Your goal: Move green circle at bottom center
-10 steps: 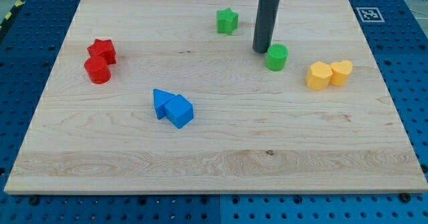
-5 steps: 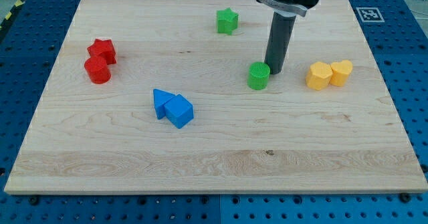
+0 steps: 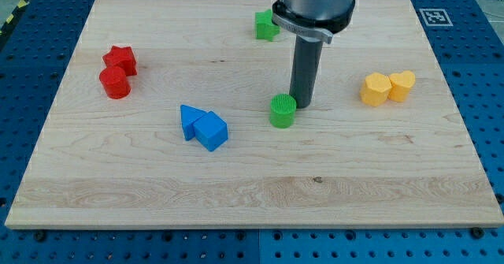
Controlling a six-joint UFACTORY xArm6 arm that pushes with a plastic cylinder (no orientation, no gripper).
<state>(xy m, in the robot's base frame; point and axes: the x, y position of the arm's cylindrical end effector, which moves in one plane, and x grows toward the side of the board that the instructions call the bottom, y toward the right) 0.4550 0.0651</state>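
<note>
The green circle (image 3: 283,111) stands on the wooden board (image 3: 252,193) a little right of the middle. My tip (image 3: 302,104) touches its upper right side. The dark rod rises from there toward the view's top.
A green star (image 3: 266,25) lies near the view's top, partly behind the arm. A red star (image 3: 120,59) and a red cylinder (image 3: 115,83) sit at the left. Two blue blocks (image 3: 203,126) lie left of the green circle. Two yellow blocks (image 3: 387,87) sit at the right.
My tip has moved down and to the left, pushing the green circle the same way, from upper right of the middle toward the board's middle.
</note>
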